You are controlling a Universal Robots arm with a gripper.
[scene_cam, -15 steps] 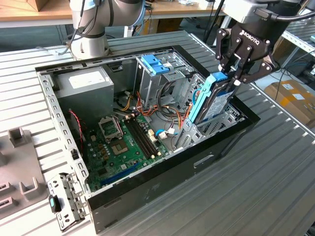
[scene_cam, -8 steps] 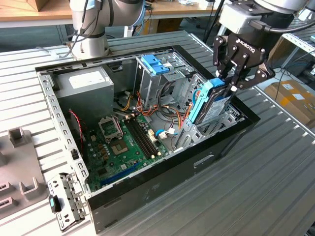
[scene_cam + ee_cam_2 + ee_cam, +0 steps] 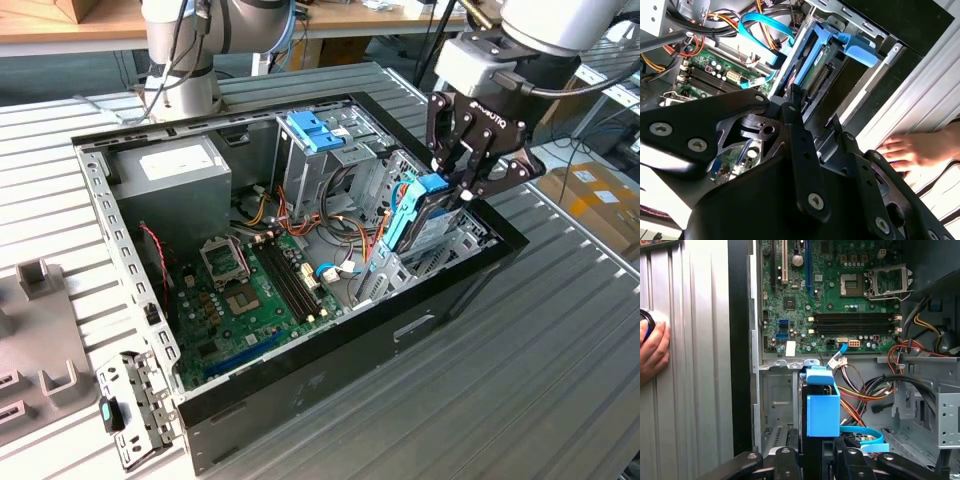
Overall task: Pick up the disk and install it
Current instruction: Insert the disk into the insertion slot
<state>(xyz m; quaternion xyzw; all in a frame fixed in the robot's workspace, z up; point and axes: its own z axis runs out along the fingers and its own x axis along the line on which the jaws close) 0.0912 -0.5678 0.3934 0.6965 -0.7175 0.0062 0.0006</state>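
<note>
Black two-finger gripper (image 3: 462, 188) is clamping its fingers (image 3: 794, 125) on the flat dark-metal disk (image 3: 430, 212) with a blue plastic carrier, holding it on edge with its lower end inside the grey metal drive bay (image 3: 458, 245). Reading the exterior view as a clock face centred on the open black computer case (image 3: 330, 385), the disk is sitting at about 3 o'clock. A person's hand (image 3: 652, 347) is resting on the ribbed grey table (image 3: 695, 390) beside the case.
</note>
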